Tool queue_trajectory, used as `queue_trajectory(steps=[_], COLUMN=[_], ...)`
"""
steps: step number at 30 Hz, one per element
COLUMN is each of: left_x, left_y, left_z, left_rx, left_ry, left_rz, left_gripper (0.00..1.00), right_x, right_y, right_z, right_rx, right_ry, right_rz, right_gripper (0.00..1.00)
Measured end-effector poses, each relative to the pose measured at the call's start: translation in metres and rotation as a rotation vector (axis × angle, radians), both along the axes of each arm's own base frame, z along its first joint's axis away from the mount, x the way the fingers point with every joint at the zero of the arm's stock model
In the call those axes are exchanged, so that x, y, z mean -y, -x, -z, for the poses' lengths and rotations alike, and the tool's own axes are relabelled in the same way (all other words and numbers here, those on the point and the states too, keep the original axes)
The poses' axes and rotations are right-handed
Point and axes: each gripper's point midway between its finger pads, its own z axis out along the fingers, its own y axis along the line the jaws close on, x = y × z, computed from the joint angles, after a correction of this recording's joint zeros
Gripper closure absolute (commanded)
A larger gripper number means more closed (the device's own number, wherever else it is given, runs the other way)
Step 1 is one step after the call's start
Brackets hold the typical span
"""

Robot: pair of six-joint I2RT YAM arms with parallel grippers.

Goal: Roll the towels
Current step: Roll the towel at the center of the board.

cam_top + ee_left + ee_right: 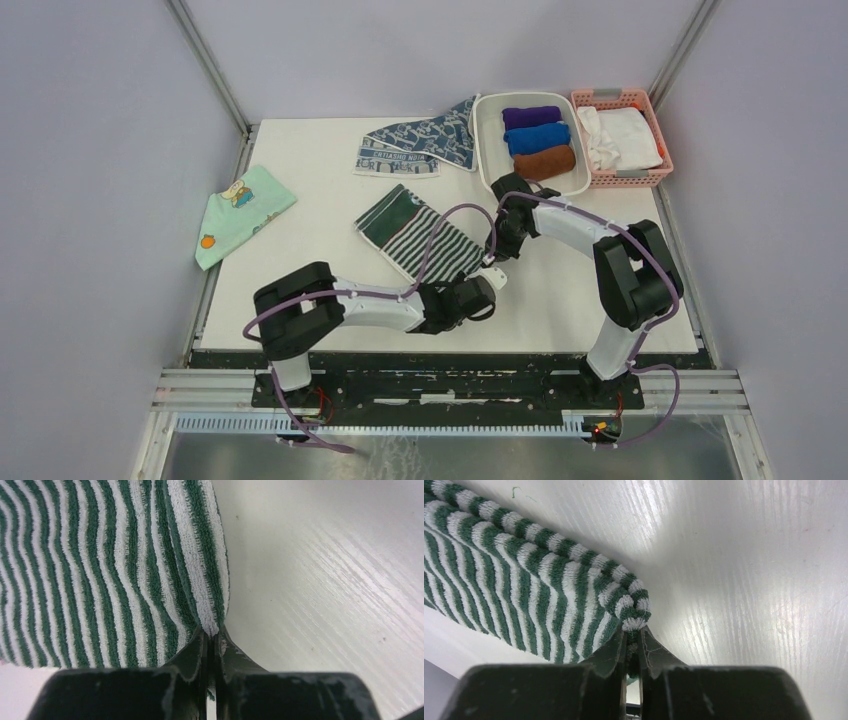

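Observation:
The green-and-white striped towel (420,235) lies folded on the white table, near its middle. My left gripper (492,283) is shut on the towel's near right corner; in the left wrist view the striped towel (100,570) bunches up into the closed left gripper (213,639). My right gripper (497,252) is shut on the towel's right edge a little farther back; in the right wrist view the striped towel (524,590) has a thick folded corner pinched in the right gripper (634,636). The blue-grey patterned towel (420,143) lies flat at the back.
A white tray (483,150) at the back right holds purple, blue and brown rolls. A pink basket (650,175) with white cloth stands beside it. A mint-green cartoon cloth (238,210) hangs over the table's left edge.

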Motion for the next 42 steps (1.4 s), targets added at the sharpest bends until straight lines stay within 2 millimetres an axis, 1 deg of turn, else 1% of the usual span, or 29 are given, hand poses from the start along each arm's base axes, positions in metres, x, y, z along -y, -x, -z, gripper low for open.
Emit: queue_trajectory(steps=[3, 6, 8, 12, 14, 17, 20, 25, 27, 33, 42], left_x=[0.0, -0.008, -0.015, -0.025, -0.025, -0.024, -0.028, -0.036, -0.037, -0.037, -0.037], left_y=[-0.002, -0.013, -0.023, -0.034, -0.035, -0.036, -0.037, -0.038, -0.039, -0.042, -0.043], left_z=[-0.003, -0.008, -0.008, -0.004, -0.005, -0.005, -0.003, -0.003, -0.002, 0.001, 0.002], left_rx=[-0.081, -0.188, -0.274, -0.412, -0.486, -0.575, -0.66, -0.768, -0.806, -0.89, -0.945], left_ry=[0.068, 0.183, 0.274, 0.406, 0.475, 0.571, 0.671, 0.803, 0.841, 0.914, 0.947], left_rz=[0.013, -0.008, -0.042, -0.092, -0.101, -0.117, -0.152, -0.216, -0.237, -0.279, -0.316], left_gripper=[0.97, 0.97, 0.97, 0.97, 0.97, 0.97, 0.97, 0.97, 0.97, 0.97, 0.97], right_x=[0.0, -0.002, -0.003, -0.008, -0.006, -0.001, 0.002, 0.002, -0.001, -0.015, -0.032], right_y=[-0.003, -0.01, -0.016, -0.027, -0.028, -0.029, -0.025, -0.005, -0.002, -0.011, -0.022], right_z=[-0.001, -0.007, -0.016, -0.041, -0.051, -0.055, -0.046, -0.022, -0.015, -0.006, 0.002], right_rx=[0.014, 0.058, 0.104, 0.222, 0.274, 0.318, 0.322, 0.287, 0.275, 0.289, 0.312], right_ry=[-0.011, -0.032, -0.057, -0.139, -0.182, -0.235, -0.259, -0.287, -0.305, -0.377, -0.484], right_rz=[-0.017, -0.046, -0.068, -0.107, -0.113, -0.122, -0.137, -0.172, -0.185, -0.209, -0.197], right_gripper=[0.68, 0.56, 0.49, 0.42, 0.41, 0.43, 0.45, 0.49, 0.49, 0.45, 0.41])
